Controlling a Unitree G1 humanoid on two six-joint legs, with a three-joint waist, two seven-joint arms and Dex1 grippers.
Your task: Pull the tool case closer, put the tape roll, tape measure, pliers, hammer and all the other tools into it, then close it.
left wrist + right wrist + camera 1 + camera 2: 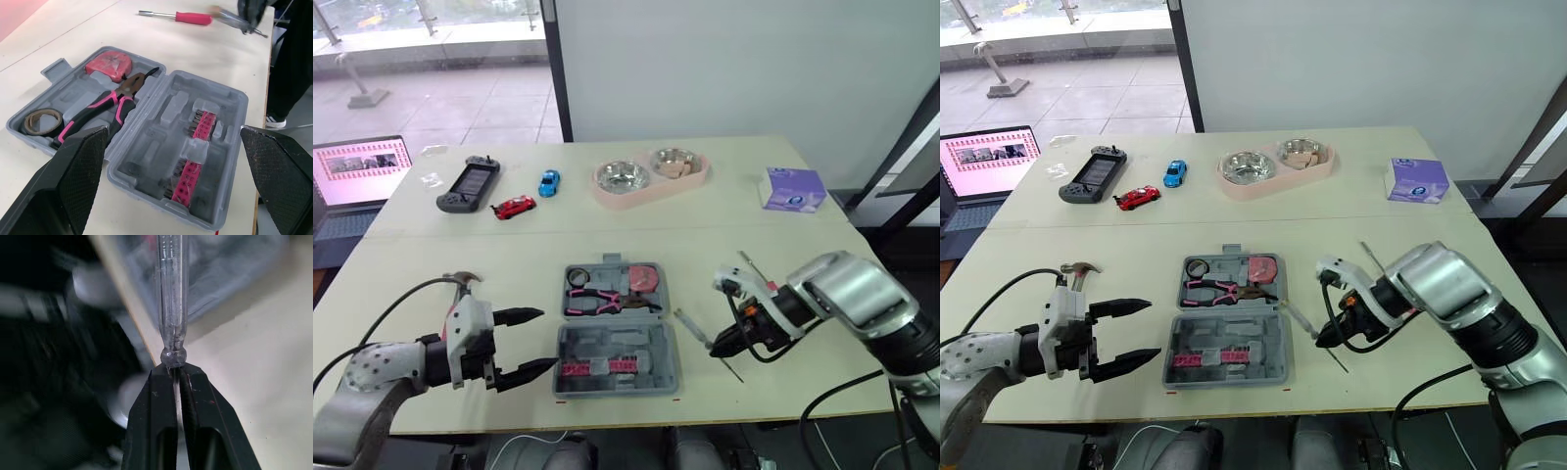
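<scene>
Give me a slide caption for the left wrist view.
Open left end effector faces the open tool case holding pliers, tape roll, tape measure; pink-handled screwdriver lies beyond.

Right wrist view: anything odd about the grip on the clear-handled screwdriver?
Yes. The right hand pinches the screwdriver by its thin shaft, right behind the clear handle, so the whole handle juts out beyond the fingertips.

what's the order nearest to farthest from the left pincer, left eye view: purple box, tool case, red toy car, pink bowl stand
1. tool case, just right of the left pincer
2. red toy car, ahead, left side
3. pink bowl stand, far centre
4. purple box, far right
</scene>
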